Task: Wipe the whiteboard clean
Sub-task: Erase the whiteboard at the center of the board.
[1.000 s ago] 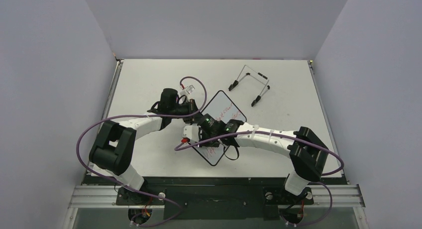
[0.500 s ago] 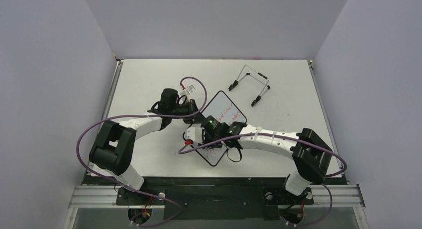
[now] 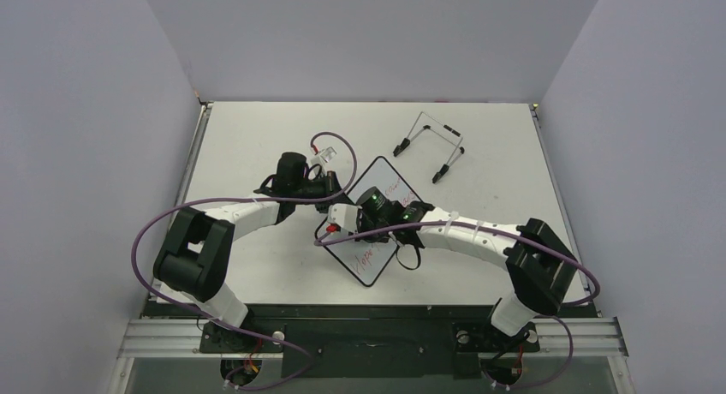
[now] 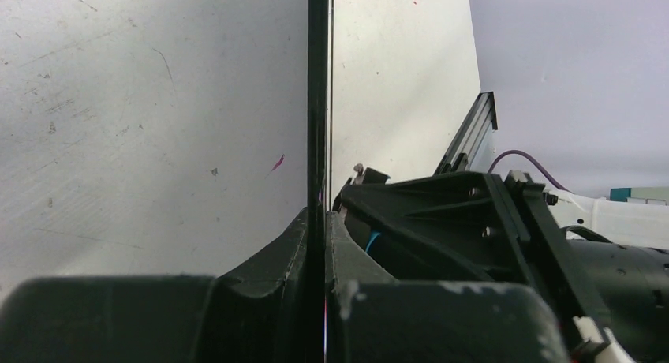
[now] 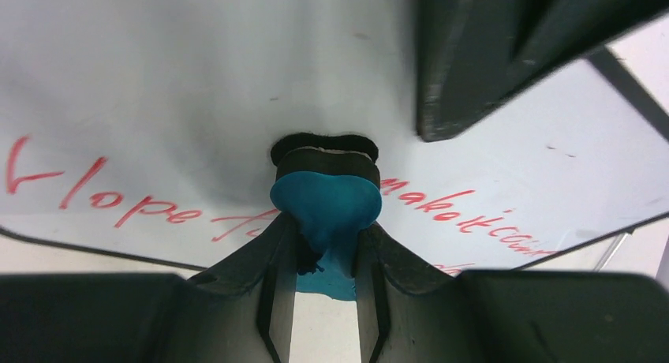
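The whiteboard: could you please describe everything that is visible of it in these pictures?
The whiteboard is a small white rectangle with a thin black rim and rounded corners, turned cornerwise to the table. Its smooth face carries red handwritten lines; part of it looks clean. The left gripper is shut on its rim. The right gripper holds a blue eraser whose dark pad presses on the face among the writing.

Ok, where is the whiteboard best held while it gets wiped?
Probably take the whiteboard by its thin rim, edge-on from the left, as the left gripper does now. It is flat and thin, so jaws span front and back, and the red writing is free for the eraser in the right gripper.
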